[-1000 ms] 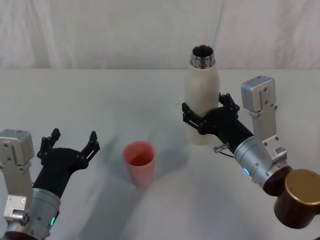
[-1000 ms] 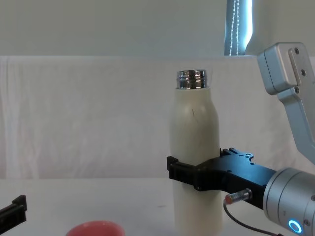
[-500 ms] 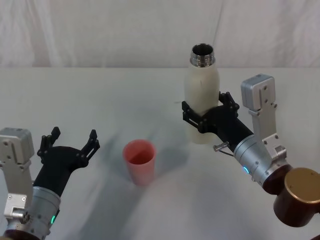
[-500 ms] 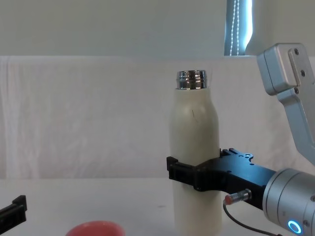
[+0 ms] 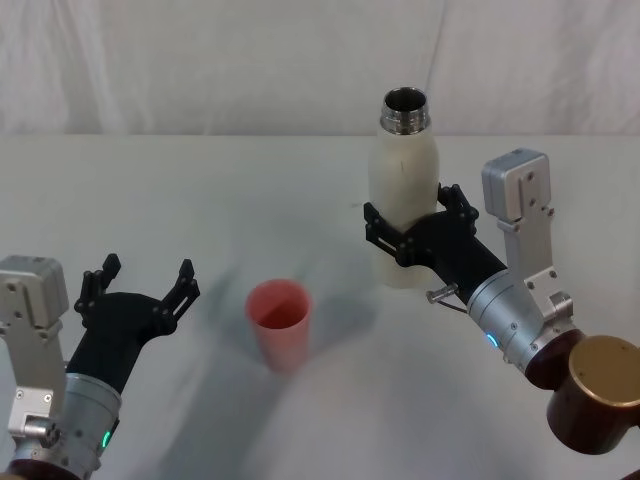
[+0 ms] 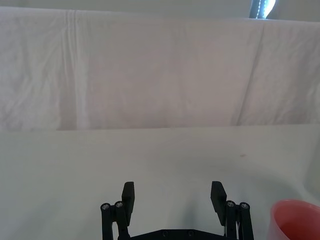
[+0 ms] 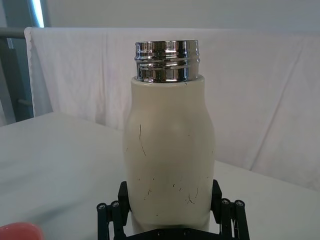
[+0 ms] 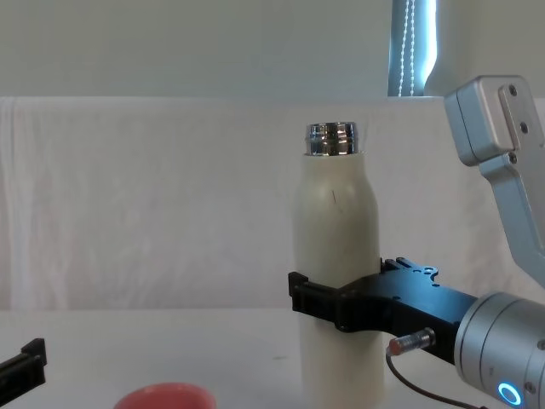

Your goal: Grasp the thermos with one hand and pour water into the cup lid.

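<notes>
So the right gripper (image 5: 404,230) has its black fingers clamped around the lower body of the thermos (image 5: 404,205), one on each side, and the wrist view shows the bottle sitting snug between them. The thermos stands upright with its chrome neck open at the top, cap off. I honestly can't tell whether its base is touching the table (image 5: 200,200) or just off it.

The cup lid (image 5: 279,325) is the little pinkish-red cup sitting upright on the table, nearer the robot and off to the left of the thermos, with clear space between the two.

The left gripper (image 5: 137,288) is parked low on the left side, fingers spread wide with nothing in them, close to the cup but not touching it.

My read: the grasp step is basically done and the pour hasn't begun, since the bottle's dead vertical. Next up I'd guess it needs to carry the thermos over toward the cup so the neck sits above the rim, then tilt slowly. That cup is narrow, so aim matters, and a fast tilt would probably slosh past it.
</notes>
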